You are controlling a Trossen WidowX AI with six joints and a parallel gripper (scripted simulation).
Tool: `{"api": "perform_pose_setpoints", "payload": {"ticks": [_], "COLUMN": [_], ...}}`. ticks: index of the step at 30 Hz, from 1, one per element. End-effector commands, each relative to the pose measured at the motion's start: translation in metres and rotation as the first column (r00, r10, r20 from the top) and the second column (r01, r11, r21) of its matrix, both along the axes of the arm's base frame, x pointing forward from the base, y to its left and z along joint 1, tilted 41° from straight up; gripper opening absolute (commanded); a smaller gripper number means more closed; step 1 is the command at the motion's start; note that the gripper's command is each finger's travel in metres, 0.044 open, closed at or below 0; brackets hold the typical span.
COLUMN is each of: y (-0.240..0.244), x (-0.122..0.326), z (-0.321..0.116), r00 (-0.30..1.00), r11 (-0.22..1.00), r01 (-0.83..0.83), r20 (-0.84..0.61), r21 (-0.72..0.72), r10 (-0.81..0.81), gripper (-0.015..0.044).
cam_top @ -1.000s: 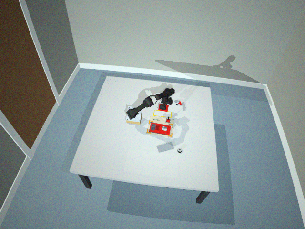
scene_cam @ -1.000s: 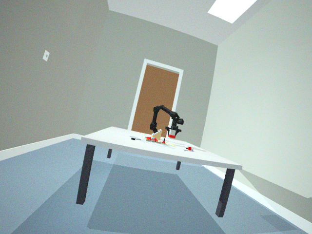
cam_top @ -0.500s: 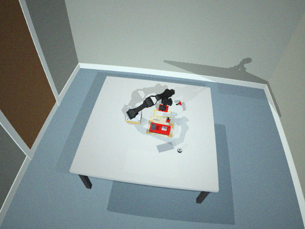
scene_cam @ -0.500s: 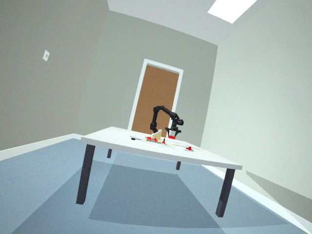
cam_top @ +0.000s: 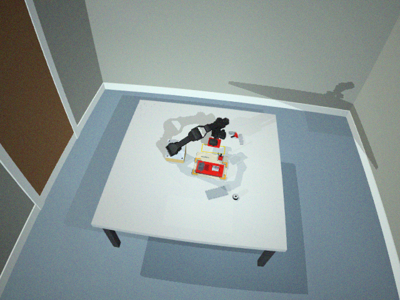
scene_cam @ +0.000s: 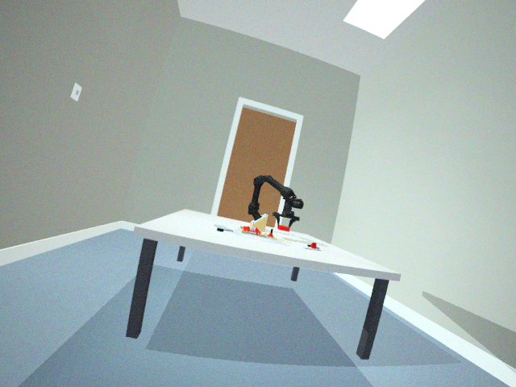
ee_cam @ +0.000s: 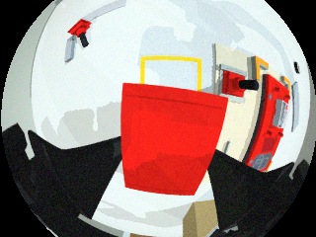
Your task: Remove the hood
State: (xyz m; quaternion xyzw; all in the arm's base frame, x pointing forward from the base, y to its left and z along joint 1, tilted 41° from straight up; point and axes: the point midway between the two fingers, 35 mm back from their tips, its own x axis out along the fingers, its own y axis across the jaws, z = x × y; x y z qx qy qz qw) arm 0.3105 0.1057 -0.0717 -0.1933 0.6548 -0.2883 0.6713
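Above the white worktop (cam_top: pixel 135 194), the end effector (cam_top: pixel 214 139) grips the red hood (ee_cam: pixel 170 137), its jaws clamped wide across the panel's sides, carrying it clear of the toy car (cam_top: pixel 209 168). The hood hangs in the air above the yellow-outlined marked area (cam_top: pixel 211 149). The lowering appears under way; next, the rest of the descent, then release and retreat.
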Motion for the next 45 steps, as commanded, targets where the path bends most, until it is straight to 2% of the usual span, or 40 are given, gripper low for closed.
{"api": "perform_pose_setpoints", "payload": {"ticks": [1, 45], "y": [-0.002, -0.021], "x": [0.0, -0.002], "z": [-0.003, -0.023], "r00": [1.0, 1.0], "r11": [1.0, 1.0], "r01": [-0.006, -0.006], "r20": [-0.002, -0.002], "r21": [-0.003, -0.005], "r10": [0.006, 0.006], "gripper": [0.0, 0.0]}}
